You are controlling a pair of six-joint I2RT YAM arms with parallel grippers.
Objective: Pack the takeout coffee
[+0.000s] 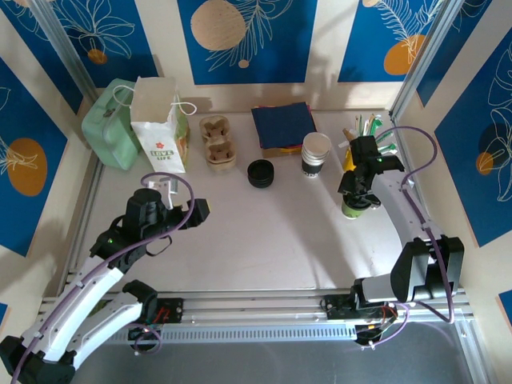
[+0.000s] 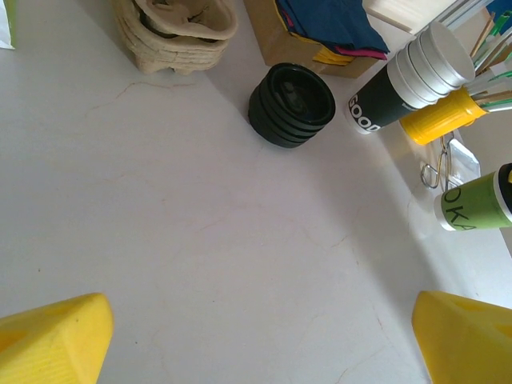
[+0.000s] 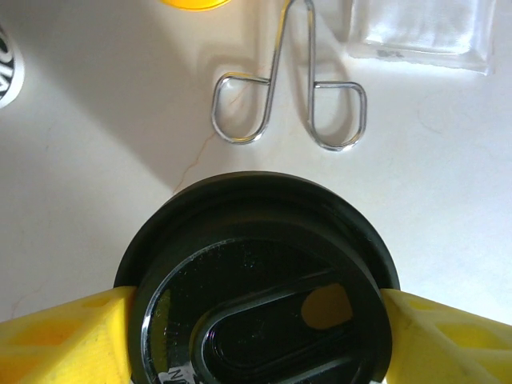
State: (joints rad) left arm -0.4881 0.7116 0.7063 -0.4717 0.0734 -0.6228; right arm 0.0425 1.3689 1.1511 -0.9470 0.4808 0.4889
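The takeout coffee (image 1: 354, 210) is a small green paper cup with a round black lid (image 3: 256, 280), standing at the right side of the table. My right gripper (image 1: 358, 194) comes down over it from above. Both yellow fingers (image 3: 56, 336) press against opposite sides of the lid, so it is shut on the cup. In the left wrist view the cup (image 2: 472, 206) lies at the right edge. My left gripper (image 1: 200, 210) hovers over bare table at the left, open, with its yellow fingertips (image 2: 52, 340) wide apart and nothing between them.
Along the back stand a green bag (image 1: 110, 126), a white paper bag (image 1: 160, 124), cardboard cup carriers (image 1: 218, 142), dark napkins (image 1: 284, 126), a stack of black lids (image 1: 261, 173), a stack of lidless cups (image 1: 316, 152) and a yellow stirrer holder (image 1: 350, 156). A wire clip (image 3: 288, 104) lies just beyond the cup.
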